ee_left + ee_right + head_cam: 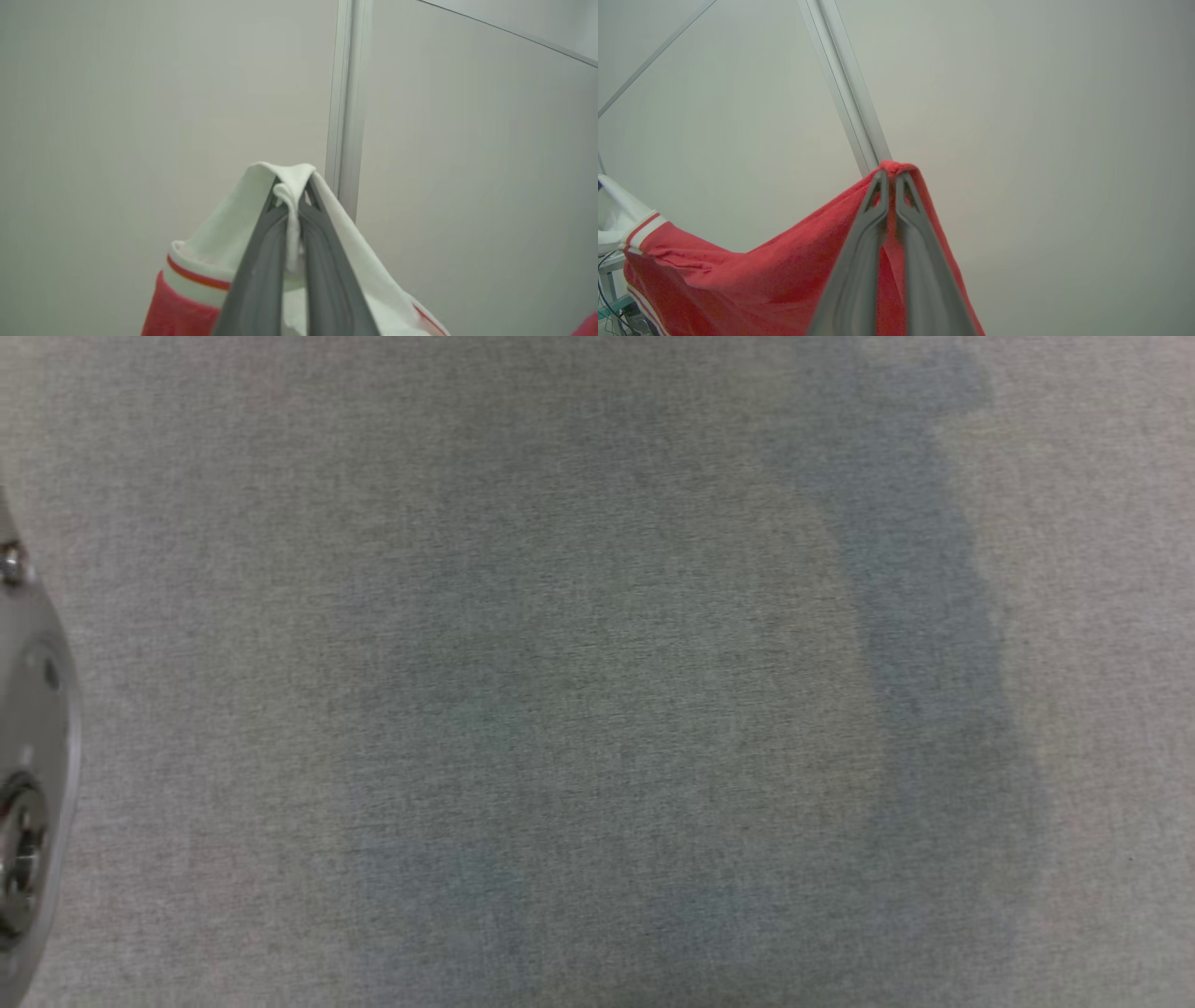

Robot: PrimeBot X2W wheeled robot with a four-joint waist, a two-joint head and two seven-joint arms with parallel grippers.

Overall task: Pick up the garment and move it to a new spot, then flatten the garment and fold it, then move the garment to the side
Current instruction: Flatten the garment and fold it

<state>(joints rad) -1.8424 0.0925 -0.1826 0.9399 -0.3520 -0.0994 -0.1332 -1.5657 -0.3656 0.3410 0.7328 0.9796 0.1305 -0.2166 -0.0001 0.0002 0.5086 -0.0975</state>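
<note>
The garment is red with white parts and red-and-white striped trim. In the left wrist view my left gripper (293, 186) is shut on a white fold of the garment (219, 238), which drapes down both sides of the dark fingers (261, 270). My right gripper (889, 179) is shut on a red edge of the garment (752, 280) in the right wrist view; the cloth hangs away to the left, ending in a striped cuff (644, 228) and a white part. Both grippers point at pale wall panels, with the garment lifted in the air.
In the head view a grey cloth-covered table top (597, 691) carries soft shadows. A pale metal joint of my arm (28, 784) shows at the left edge. Pale wall panels with an aluminium strip (345, 107) stand behind the grippers. Cables and a frame (612, 298) lie low left.
</note>
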